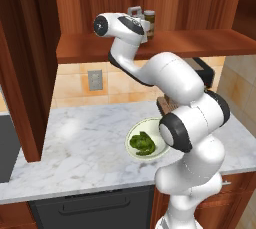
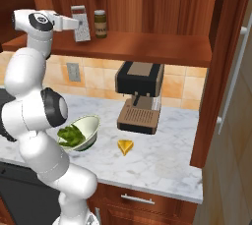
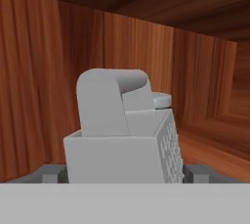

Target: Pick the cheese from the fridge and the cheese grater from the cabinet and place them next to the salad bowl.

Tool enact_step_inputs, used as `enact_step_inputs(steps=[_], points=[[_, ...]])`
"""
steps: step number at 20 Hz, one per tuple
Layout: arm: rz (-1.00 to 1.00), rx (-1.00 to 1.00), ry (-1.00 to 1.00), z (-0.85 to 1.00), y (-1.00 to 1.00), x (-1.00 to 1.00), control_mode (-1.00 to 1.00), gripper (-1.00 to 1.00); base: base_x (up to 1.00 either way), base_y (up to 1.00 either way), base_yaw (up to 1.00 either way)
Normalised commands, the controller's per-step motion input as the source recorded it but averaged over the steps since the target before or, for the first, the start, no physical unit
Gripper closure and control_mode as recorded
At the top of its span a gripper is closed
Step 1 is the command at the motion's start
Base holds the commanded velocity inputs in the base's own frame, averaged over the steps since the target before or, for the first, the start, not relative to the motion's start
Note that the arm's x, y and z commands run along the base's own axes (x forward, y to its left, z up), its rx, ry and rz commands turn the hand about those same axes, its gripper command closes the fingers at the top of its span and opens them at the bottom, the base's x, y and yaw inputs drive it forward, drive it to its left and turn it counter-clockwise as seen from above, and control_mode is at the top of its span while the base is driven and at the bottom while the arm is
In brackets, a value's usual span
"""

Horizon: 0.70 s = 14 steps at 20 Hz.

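the cheese grater (image 3: 122, 135) stands upright on the cabinet (image 2: 147, 47) shelf, a jar (image 2: 100, 23) at its 3 o'clock. the end effector (image 2: 78, 24) straddles it, fingers wide, not yet clamped. stiff, light, slick metal, i judge: squeeze the flat lower walls. contact is hidden. the cheese (image 2: 125, 146) lies on the worktop (image 2: 167, 165).

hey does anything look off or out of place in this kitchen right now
One thing: the cheese lies bare on the marble counter, right of the salad bowl. The cheese grater and jar stand upright on the cabinet shelf. Nothing spilled or damaged.
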Motion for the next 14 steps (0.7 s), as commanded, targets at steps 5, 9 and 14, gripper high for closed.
enact_step_inputs(steps=[5, 9, 14], points=[[-0.01, 0.0, 0.01, 0.0, 0.0, 0.06, -1.0, 1.0, 0.0, 0.0, 0.0], [0.0, 0.0, 0.0, 0.0, 0.0, 0.04, -1.0, 1.0, 0.0, 0.0, 0.0], [0.0, 0.0, 0.0, 0.0, 0.0, 0.0, -1.0, 1.0, 0.0, 0.0, 0.0]])
